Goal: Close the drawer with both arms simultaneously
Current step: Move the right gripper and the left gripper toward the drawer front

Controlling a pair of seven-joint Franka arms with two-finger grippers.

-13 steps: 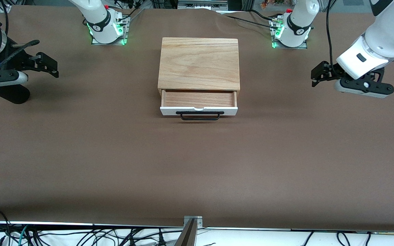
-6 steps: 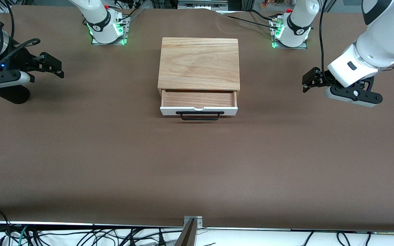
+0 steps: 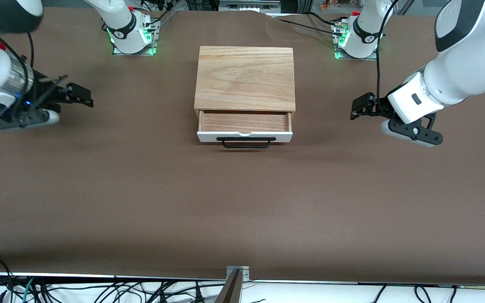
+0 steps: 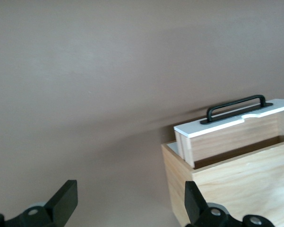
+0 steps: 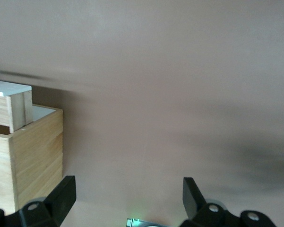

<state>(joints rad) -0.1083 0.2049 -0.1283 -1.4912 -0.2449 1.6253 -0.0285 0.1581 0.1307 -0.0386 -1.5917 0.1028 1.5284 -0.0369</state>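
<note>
The light-wood box (image 3: 244, 78) stands mid-table. Its drawer (image 3: 244, 136) is pulled partly out toward the front camera, showing a white front panel, a black bar handle (image 3: 246, 143) and a wood interior. My left gripper (image 3: 357, 107) is open and empty over the table beside the box, toward the left arm's end. My right gripper (image 3: 83, 97) is open and empty over the table toward the right arm's end. The left wrist view shows its open gripper (image 4: 131, 203), the drawer (image 4: 231, 124) and handle (image 4: 236, 108). The right wrist view shows its open gripper (image 5: 127, 194) and the box (image 5: 33, 151).
The brown table cover (image 3: 242, 202) is bare around the box. The two arm bases with green lights (image 3: 131, 40) (image 3: 358, 42) stand along the table's edge farthest from the front camera. Cables hang at the edge nearest the camera.
Both grippers have moved inward toward the box from their ends of the table, and both arms have swung lower in the front view. The drawer has not moved.
</note>
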